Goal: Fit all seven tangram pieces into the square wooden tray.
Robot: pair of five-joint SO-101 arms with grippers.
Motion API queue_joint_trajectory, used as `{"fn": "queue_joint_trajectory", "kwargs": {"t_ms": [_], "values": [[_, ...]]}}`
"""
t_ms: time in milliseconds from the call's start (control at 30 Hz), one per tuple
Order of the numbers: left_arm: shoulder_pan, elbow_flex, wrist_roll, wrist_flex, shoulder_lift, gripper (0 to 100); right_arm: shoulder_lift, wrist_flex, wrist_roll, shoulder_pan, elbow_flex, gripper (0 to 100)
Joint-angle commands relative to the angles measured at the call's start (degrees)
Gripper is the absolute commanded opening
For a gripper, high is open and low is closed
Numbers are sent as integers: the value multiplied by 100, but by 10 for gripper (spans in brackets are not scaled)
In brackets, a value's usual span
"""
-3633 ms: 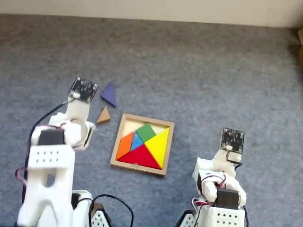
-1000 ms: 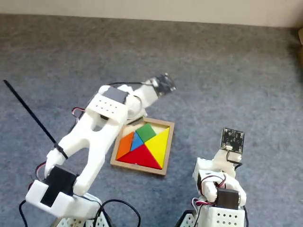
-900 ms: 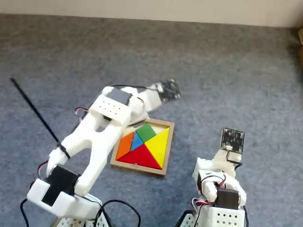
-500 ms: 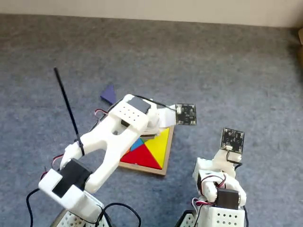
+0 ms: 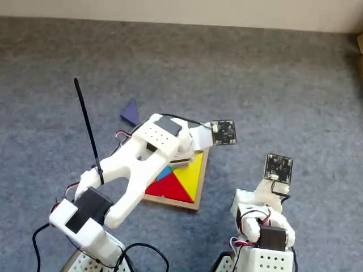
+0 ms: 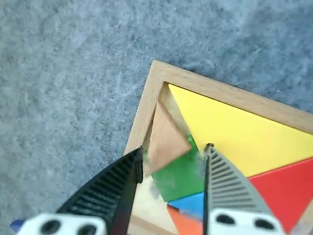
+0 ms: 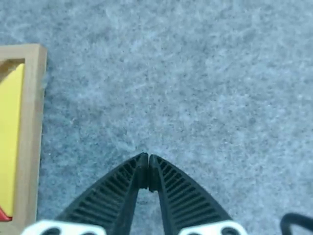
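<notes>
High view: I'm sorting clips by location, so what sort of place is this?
Probably an indoor robot test bench: grey carpet-like covering, a puzzle tray on it, two small white robot arms mounted at its near edge.

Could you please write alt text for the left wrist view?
The left gripper, fingers apart, straddles a tan triangle at the corner of the square wooden tray, its tip over the green piece. A yellow piece and red piece lie in the tray, on grey carpet.
</notes>
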Motion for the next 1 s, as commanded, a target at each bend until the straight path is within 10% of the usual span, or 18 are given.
{"fn": "queue_joint_trajectory", "kwargs": {"t_ms": [0,967], "values": [[48,-154,123,-88,-110,220,-163,13,44,92,892,16],[-3046,-629,3763,-88,-804,222,-163,13,44,101,892,16]]}}
